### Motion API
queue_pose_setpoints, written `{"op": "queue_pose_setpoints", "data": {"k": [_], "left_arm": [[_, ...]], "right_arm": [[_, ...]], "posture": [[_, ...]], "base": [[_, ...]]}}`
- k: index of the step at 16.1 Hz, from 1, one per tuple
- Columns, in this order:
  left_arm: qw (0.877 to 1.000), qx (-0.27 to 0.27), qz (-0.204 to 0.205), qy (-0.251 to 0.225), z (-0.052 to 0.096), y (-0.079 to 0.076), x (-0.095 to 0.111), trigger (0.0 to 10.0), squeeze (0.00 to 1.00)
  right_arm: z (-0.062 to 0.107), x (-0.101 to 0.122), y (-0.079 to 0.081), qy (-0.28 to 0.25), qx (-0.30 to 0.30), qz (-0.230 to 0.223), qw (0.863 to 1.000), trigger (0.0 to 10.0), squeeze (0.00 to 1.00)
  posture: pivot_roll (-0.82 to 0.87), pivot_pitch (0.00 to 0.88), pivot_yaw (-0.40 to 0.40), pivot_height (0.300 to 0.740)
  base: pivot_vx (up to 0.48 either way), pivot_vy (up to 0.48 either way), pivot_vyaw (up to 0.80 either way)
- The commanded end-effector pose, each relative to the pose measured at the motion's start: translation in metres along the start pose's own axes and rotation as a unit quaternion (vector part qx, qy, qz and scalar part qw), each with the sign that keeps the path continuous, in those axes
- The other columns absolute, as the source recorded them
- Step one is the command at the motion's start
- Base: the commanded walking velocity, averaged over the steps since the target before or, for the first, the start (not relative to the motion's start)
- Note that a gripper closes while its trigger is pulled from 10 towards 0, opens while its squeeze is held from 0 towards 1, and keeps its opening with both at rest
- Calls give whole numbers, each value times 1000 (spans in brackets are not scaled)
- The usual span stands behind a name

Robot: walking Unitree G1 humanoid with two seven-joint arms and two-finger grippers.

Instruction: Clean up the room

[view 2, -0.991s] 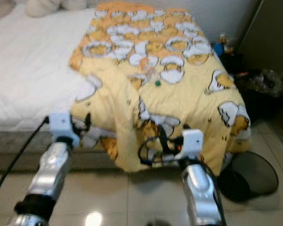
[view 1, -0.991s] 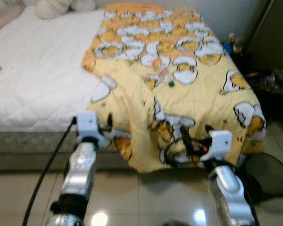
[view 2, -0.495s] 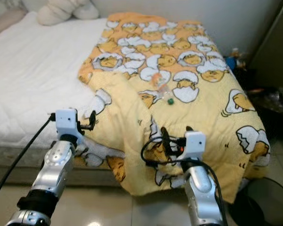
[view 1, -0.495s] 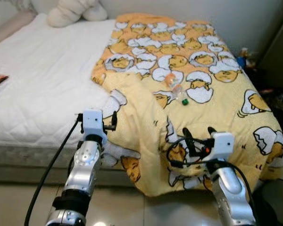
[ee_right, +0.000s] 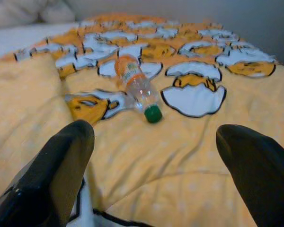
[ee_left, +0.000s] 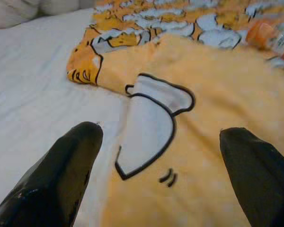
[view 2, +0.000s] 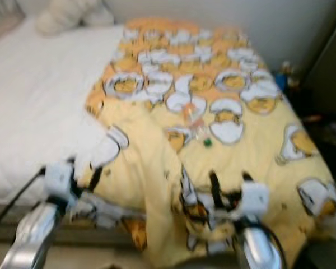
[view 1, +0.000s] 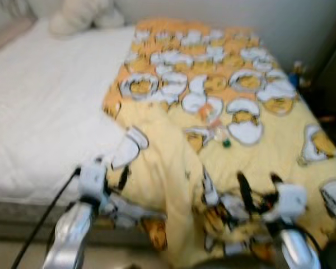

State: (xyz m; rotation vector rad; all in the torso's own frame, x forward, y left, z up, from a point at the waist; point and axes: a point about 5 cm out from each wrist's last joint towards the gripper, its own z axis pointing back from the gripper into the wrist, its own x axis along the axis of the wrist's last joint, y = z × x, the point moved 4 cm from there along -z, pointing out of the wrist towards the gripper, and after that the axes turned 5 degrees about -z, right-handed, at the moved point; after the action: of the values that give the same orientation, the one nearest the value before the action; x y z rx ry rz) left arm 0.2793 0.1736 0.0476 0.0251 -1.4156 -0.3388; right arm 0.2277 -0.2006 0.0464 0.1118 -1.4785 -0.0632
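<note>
While our head views are blurred, we can make out the bed [view 1: 39, 112] with its white mattress, its right half under a yellow blanket [view 1: 252, 151] printed with egg characters. Pillows [view 1: 81, 14] sit at the far end. On the blanket lies a clear plastic bottle [ee_right: 137, 90], green-capped, orange-labelled, seemingly empty. Our left tool [ee_left: 161, 156] and right tool [ee_right: 156, 151] hover wide open near the blanket's near edge, holding nothing.
</note>
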Motion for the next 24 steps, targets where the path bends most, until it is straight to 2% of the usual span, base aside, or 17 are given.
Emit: {"op": "queue_pose_setpoints", "data": {"k": [1,2,3,5,9,11,14,19,24], "left_arm": [[999,-10,4,-51,-13,-10,30,10000,0],[998,1,30,-54,-26,-11,36,10000,0],[998,10,36,-60,-36,-11,44,10000,0],[997,0,32,-68,-39,-13,53,10000,0],[997,-21,36,-63,-41,-18,50,10000,0],[996,-24,14,-86,-43,-20,58,10000,0],[994,-35,42,-97,-52,-19,69,10000,0],[996,0,35,-80,-55,-5,63,10000,0],[996,19,25,-87,-53,1,65,10000,0]], "right_arm": [[0,2,-6,1,-6,2,1000,10000,0],[-8,-2,-2,11,3,1,1000,10000,0],[-19,3,1,2,7,-3,1000,10000,0],[-34,16,7,-18,12,-6,1000,10000,0],[-33,14,9,-15,10,-9,1000,10000,0],[-31,13,8,-12,6,-10,1000,10000,0],[-34,15,11,-18,4,-13,1000,10000,0],[-44,22,17,-31,1,-30,999,10000,0],[-54,25,21,-24,16,-26,999,10000,0]], "posture": [[-8,0,-3,736],[-11,0,-2,736],[-1,0,-9,736],[2,0,-7,736],[-2,0,-2,736],[-9,0,1,736],[-17,0,6,736],[-24,0,34,736],[-4,0,25,736]], "base": [[0,0,0],[0,-262,0],[0,-480,0],[0,-461,0],[0,-458,0],[133,-411,0],[0,0,0],[480,0,0],[480,0,0]]}}
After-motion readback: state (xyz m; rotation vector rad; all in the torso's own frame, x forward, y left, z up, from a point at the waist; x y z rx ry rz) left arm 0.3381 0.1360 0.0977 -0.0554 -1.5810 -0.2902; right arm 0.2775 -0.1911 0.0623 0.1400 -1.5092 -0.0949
